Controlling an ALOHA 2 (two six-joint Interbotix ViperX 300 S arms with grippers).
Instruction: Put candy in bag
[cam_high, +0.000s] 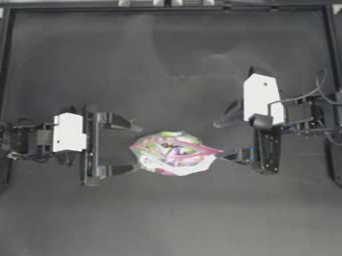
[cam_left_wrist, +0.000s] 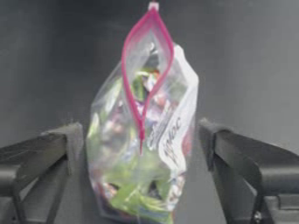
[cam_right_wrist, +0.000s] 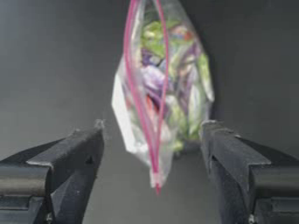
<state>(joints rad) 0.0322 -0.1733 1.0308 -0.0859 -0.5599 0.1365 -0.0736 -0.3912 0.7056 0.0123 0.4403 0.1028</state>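
Note:
The bag (cam_high: 174, 152) lies in the middle of the dark table, clear plastic full of colourful sweets, with a pink-red strip along its mouth. The mouth gapes open in a teardrop shape in the left wrist view (cam_left_wrist: 146, 175). My left gripper (cam_high: 130, 146) stands open just left of the bag, its fingers on either side of that end (cam_left_wrist: 138, 131). Open too, my right gripper (cam_high: 228, 137) is just right of the bag, and its nearer fingertip (cam_high: 230, 156) is close to the bag's right corner. The bag's near end shows between its jaws in the right wrist view. The candy is out of view as a loose piece.
A raised frame (cam_high: 167, 8) runs along the table's far edge and down both sides. Cables (cam_high: 314, 92) trail from the right arm at the right edge. Bare dark mat (cam_high: 167, 215) spreads in front of and behind the bag.

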